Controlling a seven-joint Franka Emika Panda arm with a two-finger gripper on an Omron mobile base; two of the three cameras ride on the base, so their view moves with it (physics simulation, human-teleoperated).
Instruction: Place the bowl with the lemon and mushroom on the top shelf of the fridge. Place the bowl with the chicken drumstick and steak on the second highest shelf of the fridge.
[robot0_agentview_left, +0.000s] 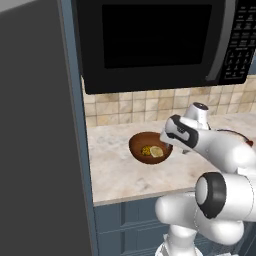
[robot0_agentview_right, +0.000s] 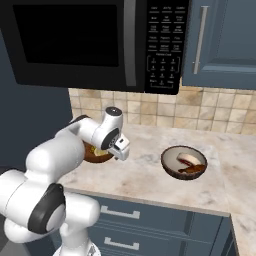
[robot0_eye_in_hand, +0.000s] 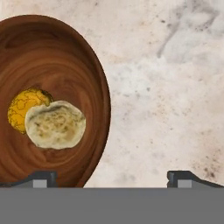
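Gripper (robot0_eye_in_hand: 112, 178) wide open, empty, hovers over right rim of bowl with the lemon and mushroom (robot0_eye_in_hand: 52, 65). Bowl sits on counter (robot0_agentview_left: 120, 175) below microwave (robot0_agentview_left: 155, 40), beside closed fridge (robot0_agentview_left: 40, 140). Judgement: straddle rim, one finger inside, one outside; descend straight, close firmly, lift level so lemon (robot0_eye_in_hand: 24, 107) and mushroom (robot0_eye_in_hand: 54, 124) stay put.

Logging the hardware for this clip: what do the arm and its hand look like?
One glossy white arm of rounded segments with dark grey bands at the joints. The hand carries two small dark finger tips with pale grey pads. No cables or markings are visible.
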